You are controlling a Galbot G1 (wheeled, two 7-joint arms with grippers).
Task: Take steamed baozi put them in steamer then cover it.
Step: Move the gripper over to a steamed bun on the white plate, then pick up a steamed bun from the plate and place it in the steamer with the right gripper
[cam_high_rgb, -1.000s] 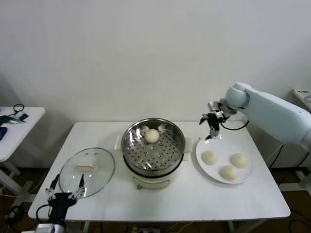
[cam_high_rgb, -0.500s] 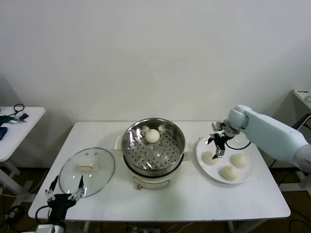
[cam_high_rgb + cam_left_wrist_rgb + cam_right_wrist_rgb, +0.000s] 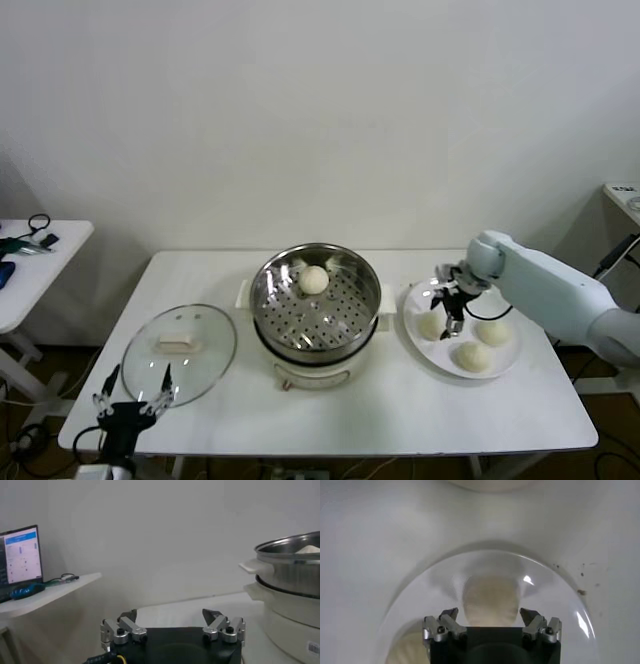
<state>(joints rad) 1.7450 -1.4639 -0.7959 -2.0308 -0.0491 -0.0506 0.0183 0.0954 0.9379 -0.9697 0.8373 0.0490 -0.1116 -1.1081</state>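
Observation:
The steamer stands mid-table with one baozi on its perforated tray. Three more baozi sit on a white plate to its right. My right gripper hangs open over the plate's leftmost baozi. In the right wrist view that bun lies between the spread fingers of the right gripper, untouched. The glass cover rests flat on the table left of the steamer. My left gripper waits open at the front-left table edge, and the left wrist view shows the left gripper holding nothing, facing the back wall.
A small side table with cables stands off to the left, with a lit monitor by it. Bare tabletop lies in front of the steamer and plate.
My right gripper came forward and down from behind the plate to just over the leftmost baozi. The left arm, cover and steamer stayed put.

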